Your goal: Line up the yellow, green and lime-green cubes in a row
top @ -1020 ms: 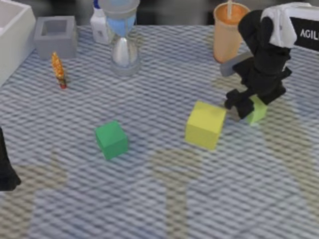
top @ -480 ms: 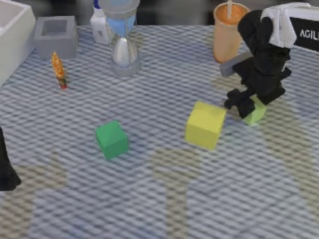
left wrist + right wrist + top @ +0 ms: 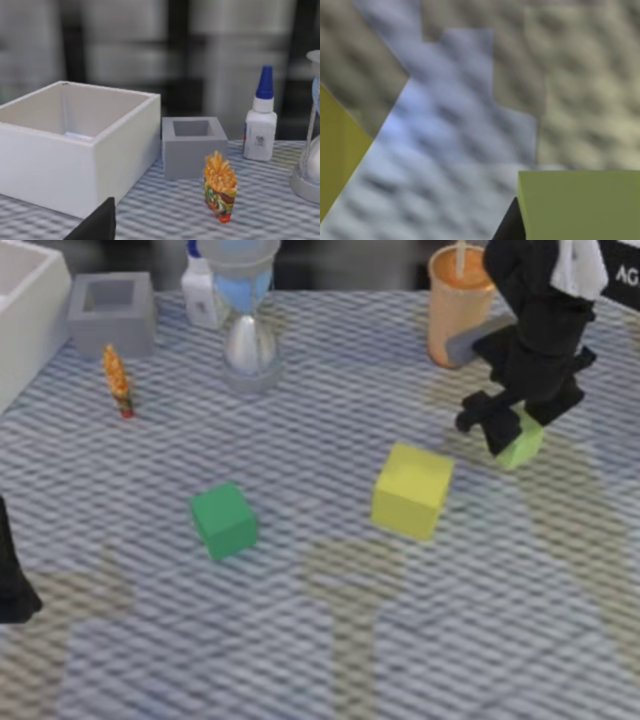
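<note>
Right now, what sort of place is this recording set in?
Probably a simulated tabletop workspace, not a real room: a patterned tablecloth carries unrelated props such as an hourglass, a glue bottle and a yellow cube.

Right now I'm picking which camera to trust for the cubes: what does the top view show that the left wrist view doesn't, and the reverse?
Only the top view shows the yellow cube, green cube, lime-green cube at the right gripper, and an orange cup. Only the left wrist view shows the white box's inside. Both show the grey hollow block, fries toy, glue bottle and hourglass.
</note>
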### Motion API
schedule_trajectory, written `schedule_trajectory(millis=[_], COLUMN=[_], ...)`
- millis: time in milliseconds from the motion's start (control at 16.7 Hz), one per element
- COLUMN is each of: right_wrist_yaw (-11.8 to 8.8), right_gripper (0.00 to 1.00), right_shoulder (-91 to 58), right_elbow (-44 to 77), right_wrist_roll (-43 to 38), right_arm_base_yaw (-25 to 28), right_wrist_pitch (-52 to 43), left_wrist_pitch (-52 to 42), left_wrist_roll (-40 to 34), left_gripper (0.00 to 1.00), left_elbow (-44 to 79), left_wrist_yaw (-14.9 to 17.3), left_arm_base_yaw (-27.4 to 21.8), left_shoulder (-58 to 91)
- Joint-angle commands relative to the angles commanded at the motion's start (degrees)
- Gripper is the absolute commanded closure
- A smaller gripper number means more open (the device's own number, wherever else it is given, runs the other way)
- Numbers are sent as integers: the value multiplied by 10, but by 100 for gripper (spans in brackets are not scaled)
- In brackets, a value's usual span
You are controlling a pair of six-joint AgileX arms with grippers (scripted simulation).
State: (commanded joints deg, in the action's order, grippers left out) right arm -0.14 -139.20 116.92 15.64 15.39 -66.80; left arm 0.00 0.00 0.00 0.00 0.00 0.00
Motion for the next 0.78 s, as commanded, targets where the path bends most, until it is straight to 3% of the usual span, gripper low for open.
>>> schedule_trajectory(millis=[540, 780], right_wrist_yaw=[0, 2], right_gripper=[100, 100], right_shoulder=[16, 57], right_elbow=[25, -33], right_wrist_roll=[-8, -94], right_arm_base_yaw=[4, 41], right_wrist_pitch=[-36, -20], left_wrist_pitch=[0, 0], left_wrist_roll=[0, 0], left_gripper=[0, 0], left_elbow=[0, 0], left_wrist_yaw=[0, 0], left_arm_base_yaw=[0, 0], left_shoulder=[0, 0])
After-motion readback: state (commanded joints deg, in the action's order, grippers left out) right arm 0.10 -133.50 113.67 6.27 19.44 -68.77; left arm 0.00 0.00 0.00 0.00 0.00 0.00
